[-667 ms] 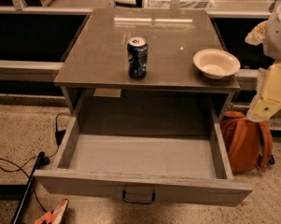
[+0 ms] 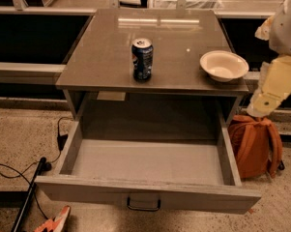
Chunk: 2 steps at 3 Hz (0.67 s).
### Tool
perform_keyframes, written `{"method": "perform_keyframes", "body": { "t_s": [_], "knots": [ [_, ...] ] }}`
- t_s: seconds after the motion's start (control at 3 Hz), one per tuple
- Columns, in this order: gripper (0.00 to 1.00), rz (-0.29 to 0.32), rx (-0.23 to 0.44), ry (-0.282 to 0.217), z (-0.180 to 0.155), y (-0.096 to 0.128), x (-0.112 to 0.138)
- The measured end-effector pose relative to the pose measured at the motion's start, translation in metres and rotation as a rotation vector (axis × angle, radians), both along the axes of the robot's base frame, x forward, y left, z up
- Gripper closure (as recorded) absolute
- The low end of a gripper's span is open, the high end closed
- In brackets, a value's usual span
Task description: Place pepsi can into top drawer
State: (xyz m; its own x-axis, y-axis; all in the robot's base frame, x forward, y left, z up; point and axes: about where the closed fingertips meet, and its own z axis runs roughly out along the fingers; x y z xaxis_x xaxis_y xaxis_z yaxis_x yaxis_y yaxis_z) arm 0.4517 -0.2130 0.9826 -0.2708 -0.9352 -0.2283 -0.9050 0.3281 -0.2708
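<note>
The pepsi can [image 2: 142,59] stands upright on the grey table top [image 2: 106,57], near its front edge and left of centre. Below it the top drawer [image 2: 150,161] is pulled fully open, and its inside is bare. Its flat front panel carries a small dark handle [image 2: 143,204]. My arm's white and cream links [image 2: 278,76] hang at the right edge of the view, to the right of the table and well away from the can. My gripper itself is in view there, open.
A cream bowl [image 2: 223,65] sits on the table's right front corner. An orange backpack [image 2: 254,144] leans on the floor right of the drawer. Black cables [image 2: 19,173] and a dark pole [image 2: 29,197] lie on the floor at left.
</note>
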Motion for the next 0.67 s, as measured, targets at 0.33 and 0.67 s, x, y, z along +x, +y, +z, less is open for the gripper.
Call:
{"method": "perform_keyframes", "body": {
  "t_s": [0.33,0.67],
  "knots": [
    [0.00,0.072,0.154,-0.108,0.009,0.047,0.083],
    [0.00,0.137,0.383,-0.154,-0.002,0.087,0.151]
  ]
}}
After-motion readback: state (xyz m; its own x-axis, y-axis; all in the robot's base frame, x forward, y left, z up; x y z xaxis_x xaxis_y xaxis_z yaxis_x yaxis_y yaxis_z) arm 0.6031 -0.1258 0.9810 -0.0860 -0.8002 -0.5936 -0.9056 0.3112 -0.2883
